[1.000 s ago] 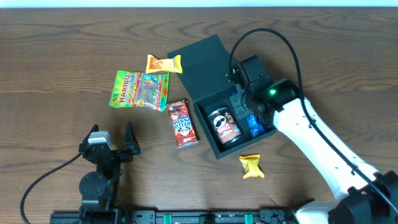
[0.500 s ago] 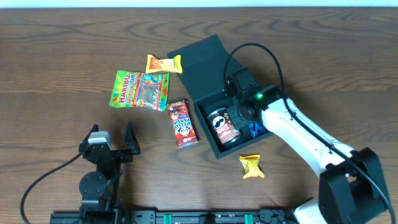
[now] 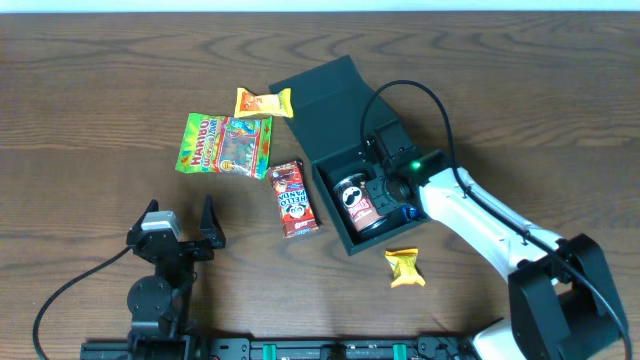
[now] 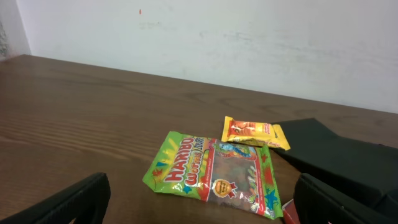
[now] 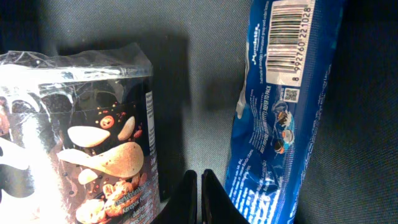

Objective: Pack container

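The dark square container (image 3: 340, 160) lies open on the table with its lid (image 3: 325, 95) folded back. Inside lie a Pringles can (image 3: 358, 202) and a blue cookie packet (image 3: 407, 210). My right gripper (image 3: 385, 190) is down inside the container, between them. In the right wrist view its fingers (image 5: 199, 199) are shut with nothing between them, the can (image 5: 81, 137) to their left and the blue packet (image 5: 280, 106) to their right. My left gripper (image 3: 178, 235) is open and empty at the front left.
A Haribo bag (image 3: 225, 143) and an orange packet (image 3: 263, 102) lie left of the container; both show in the left wrist view, the bag (image 4: 214, 174) and the packet (image 4: 255, 132). A red packet (image 3: 293, 198) lies by the container's left wall. A yellow candy (image 3: 404, 267) lies in front.
My right gripper has moved left and deeper into the container, between the can and the blue packet. The left arm has not moved.
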Motion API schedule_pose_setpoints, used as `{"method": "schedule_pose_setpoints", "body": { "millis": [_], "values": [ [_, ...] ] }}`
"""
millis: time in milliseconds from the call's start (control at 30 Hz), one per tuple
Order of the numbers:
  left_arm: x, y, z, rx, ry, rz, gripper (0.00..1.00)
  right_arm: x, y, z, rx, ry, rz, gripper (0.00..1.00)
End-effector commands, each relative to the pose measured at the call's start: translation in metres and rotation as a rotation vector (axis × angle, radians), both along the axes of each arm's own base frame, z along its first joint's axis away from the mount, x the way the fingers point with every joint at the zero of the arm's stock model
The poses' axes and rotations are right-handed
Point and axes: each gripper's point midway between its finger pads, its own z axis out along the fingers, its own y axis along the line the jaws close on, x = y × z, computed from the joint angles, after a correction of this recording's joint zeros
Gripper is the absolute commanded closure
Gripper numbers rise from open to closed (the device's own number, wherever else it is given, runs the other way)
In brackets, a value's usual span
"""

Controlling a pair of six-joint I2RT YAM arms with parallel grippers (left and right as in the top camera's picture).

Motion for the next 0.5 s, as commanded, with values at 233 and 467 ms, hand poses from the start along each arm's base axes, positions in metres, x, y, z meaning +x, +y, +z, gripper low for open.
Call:
{"method": "schedule_pose_setpoints", "body": {
  "millis": [233, 467],
  "values": [
    [-0.001, 0.001, -0.017, 0.017, 0.056, 0.002, 0.05, 0.000, 0.000, -0.007, -0.008, -0.007, 0.009, 0.95],
    [-0.001, 0.001, -0.017, 0.017, 0.056, 0.002, 0.05, -0.003, -0.003, -0.019, -0.006, -0.023, 0.008, 0.95]
  ]
}}
